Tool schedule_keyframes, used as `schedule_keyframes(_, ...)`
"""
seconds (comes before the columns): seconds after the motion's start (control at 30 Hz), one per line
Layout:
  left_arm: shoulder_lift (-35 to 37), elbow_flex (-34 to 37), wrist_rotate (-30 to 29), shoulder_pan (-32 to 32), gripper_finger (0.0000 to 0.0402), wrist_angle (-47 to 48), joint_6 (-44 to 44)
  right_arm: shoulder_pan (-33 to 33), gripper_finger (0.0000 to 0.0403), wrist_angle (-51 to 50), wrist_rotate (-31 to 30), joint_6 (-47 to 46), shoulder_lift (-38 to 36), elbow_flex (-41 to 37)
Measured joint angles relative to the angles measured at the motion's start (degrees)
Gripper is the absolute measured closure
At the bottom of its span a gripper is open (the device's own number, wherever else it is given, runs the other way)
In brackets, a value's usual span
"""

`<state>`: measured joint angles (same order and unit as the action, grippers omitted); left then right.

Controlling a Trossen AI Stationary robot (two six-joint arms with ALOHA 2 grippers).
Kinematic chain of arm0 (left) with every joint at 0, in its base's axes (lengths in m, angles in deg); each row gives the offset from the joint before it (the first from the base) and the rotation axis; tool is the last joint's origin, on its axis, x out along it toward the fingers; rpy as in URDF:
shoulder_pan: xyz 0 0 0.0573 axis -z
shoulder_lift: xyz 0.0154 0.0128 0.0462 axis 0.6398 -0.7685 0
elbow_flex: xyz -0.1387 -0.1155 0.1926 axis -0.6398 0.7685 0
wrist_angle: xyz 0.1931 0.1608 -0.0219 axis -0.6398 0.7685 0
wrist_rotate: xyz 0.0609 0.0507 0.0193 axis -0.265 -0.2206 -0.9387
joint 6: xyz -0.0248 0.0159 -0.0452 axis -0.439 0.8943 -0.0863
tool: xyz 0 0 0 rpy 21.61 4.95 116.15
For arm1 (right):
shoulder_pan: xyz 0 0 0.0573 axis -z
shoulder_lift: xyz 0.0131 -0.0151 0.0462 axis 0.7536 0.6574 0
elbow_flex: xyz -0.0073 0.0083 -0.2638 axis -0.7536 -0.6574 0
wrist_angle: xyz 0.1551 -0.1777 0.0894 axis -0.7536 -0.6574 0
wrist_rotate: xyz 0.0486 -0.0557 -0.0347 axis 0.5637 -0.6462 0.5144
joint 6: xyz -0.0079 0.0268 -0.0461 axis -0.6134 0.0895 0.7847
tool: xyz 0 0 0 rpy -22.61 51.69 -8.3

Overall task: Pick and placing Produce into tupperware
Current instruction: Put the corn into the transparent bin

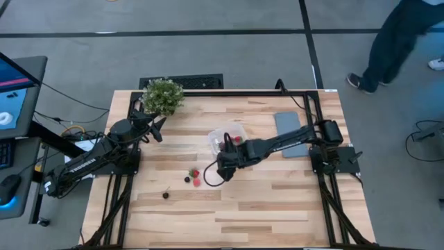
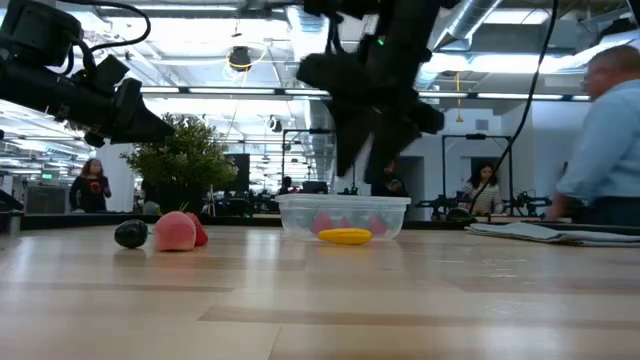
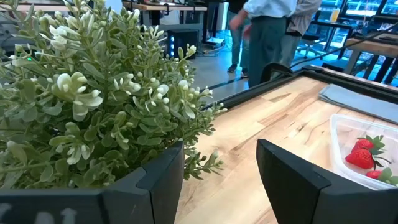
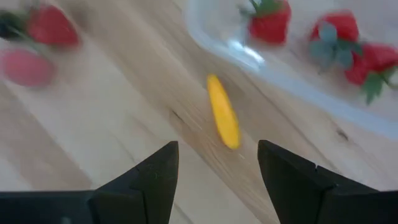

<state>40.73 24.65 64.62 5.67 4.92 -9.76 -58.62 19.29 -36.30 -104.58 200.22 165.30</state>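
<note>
Table point(image 1: 277, 201): tub point(image 1: 239, 130) w/ strawberries point(image 4: 268, 22) inside

Your right gripper point(image 4: 214, 163) hanging open over the yellow elongated fruit piece point(image 4: 223, 119), it lying just outside the clear plastic tub point(image 4: 249, 59), red strawberries point(image 4: 268, 23) sitting inside.

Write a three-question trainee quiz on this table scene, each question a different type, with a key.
1. True or false: the yellow piece already lies inside the clear tub.
2. Multiple choice: the left gripper sits beside A) the grey slab B) the potted plant C) the loose strawberries.
3. Fill in: the right gripper hovers with jaws ____ above the yellow piece.

Key: 1 false, it lies on the table just outside the tub. 2 B. 3 open.
</note>
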Motion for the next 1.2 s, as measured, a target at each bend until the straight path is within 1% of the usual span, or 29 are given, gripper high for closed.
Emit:
schedule_keyframes(0.13,0.0,0.0,0.0,0.0,0.0210,0.0,0.0,-0.9,0.0158,3.5,-0.9,-0.1,0.1,-3.0)
schedule_keyframes(0.33,0.0,0.0,0.0,0.0,0.0210,0.0,0.0,-0.4,0.0158,8.8,-0.9,0.1,0.1,-7.0)
schedule_keyframes(0.4,0.0,0.0,0.0,0.0,0.0210,0.0,0.0,0.1,0.0158,10.0,-1.1,1.6,0.1,-7.7)
schedule_keyframes(0.5,0.0,0.0,0.0,0.0,0.0210,0.0,0.0,0.8,0.0158,14.4,-2.0,4.8,0.1,-9.2)
schedule_keyframes(0.6,0.0,0.0,0.0,0.0,0.0210,0.0,0.0,1.9,0.0158,16.0,-0.8,4.9,0.1,-10.8)
schedule_keyframes(0.67,0.0,0.0,0.0,0.0,0.0210,0.0,0.0,2.5,0.0158,16.0,0.4,5.0,0.1,-11.1)
schedule_keyframes(0.87,0.0,0.0,0.0,0.0,0.0210,0.0,0.0,2.7,0.0158,16.7,0.7,6.1,0.1,-11.2)
schedule_keyframes(1.0,0.0,0.0,0.0,0.0,0.0210,0.0,0.0,2.8,0.0159,16.8,3.0,6.1,0.2,-11.2)
schedule_keyframes(1.17,0.0,0.0,0.0,0.0,0.0210,0.0,0.0,2.7,0.0159,18.8,4.2,6.0,2.9,-11.1)
schedule_keyframes(1.2,-0.1,0.0,0.0,0.0,0.0210,0.0,0.0,2.7,0.0159,20.6,4.7,6.0,3.9,-10.6)
